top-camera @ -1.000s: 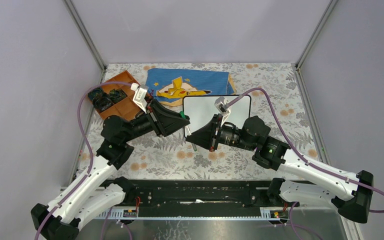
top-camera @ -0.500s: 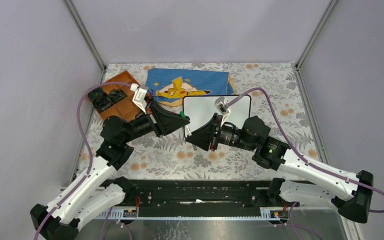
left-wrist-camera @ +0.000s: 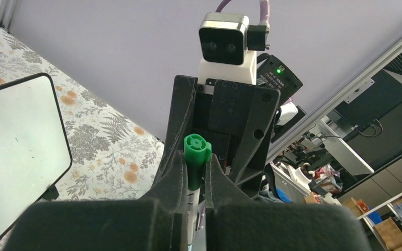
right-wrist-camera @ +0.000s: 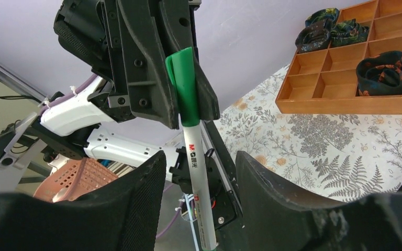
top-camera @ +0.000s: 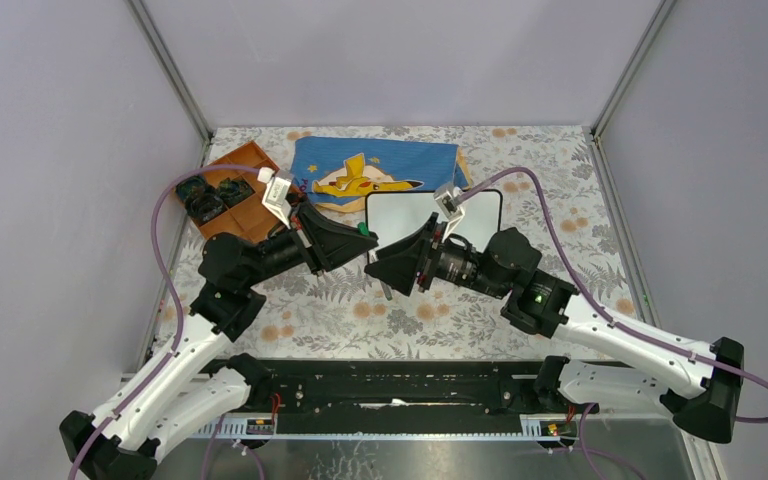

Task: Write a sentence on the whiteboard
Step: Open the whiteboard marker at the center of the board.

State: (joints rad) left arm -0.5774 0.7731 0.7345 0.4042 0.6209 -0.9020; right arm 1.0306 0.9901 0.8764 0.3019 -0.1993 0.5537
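From above, the left gripper (top-camera: pixel 366 243) and right gripper (top-camera: pixel 378 267) hide most of the green marker (top-camera: pixel 363 229); the whiteboard (top-camera: pixel 410 208) lies just beyond them.

Left wrist: the left gripper clamps the marker's cap, and the whiteboard is cropped to its left.

Right wrist: the right gripper's jaws stand apart around the barrel. To its right, a cropped wooden tray (right-wrist-camera: pixel 340 105) holds dark rolled fabric (right-wrist-camera: pixel 384 73) in some compartments.

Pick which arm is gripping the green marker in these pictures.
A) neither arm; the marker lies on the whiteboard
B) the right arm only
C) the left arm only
C: the left gripper has its jaws shut on the green cap of the marker, while the right gripper has its jaws spread, with a gap to the white barrel on both sides.
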